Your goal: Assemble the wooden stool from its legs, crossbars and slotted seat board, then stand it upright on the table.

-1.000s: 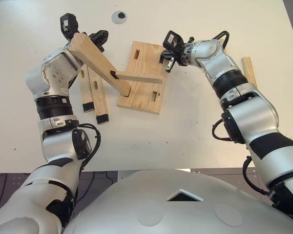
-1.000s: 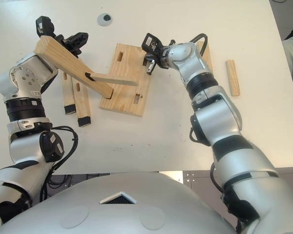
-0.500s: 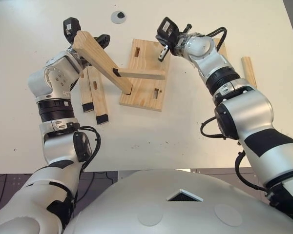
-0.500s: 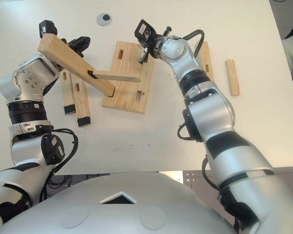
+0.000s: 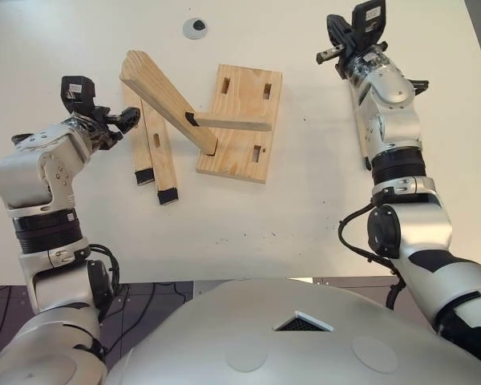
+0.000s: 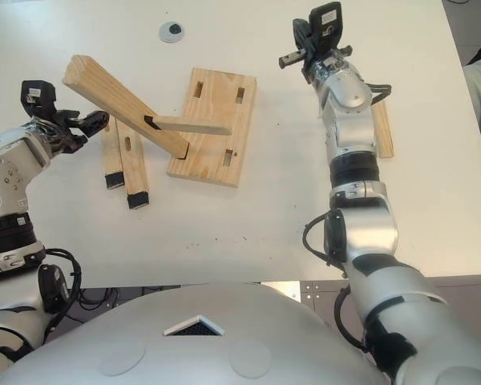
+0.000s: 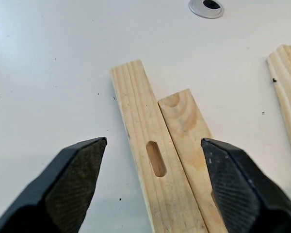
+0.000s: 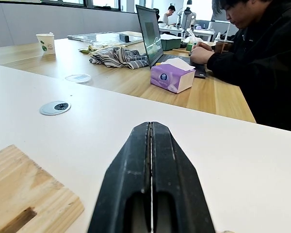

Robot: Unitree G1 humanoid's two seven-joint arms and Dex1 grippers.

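The slotted seat board [image 5: 242, 96] lies flat on the white table. One leg [image 5: 164, 96] leans tilted with its lower end on the board, and a crossbar [image 5: 232, 123] sticks out of its side. Two more legs [image 5: 159, 156] lie side by side to the left of the board. My left gripper [image 5: 122, 123] hangs open beside them, holding nothing; in the left wrist view its fingers [image 7: 72, 179] straddle the slotted leg [image 7: 155, 179] from above. Raised over the table's far right, my right gripper [image 5: 333, 53] is shut and empty.
More wooden pieces [image 6: 382, 132] lie on the table under my right arm. A round grey cable cap [image 5: 196, 28] sits in the tabletop behind the board. In the right wrist view, a person sits at another desk beyond the table.
My left gripper has come off the top of the tilted leg and drawn back to the left. My right arm has swung from the seat board to the far right. The leg stays leaning.
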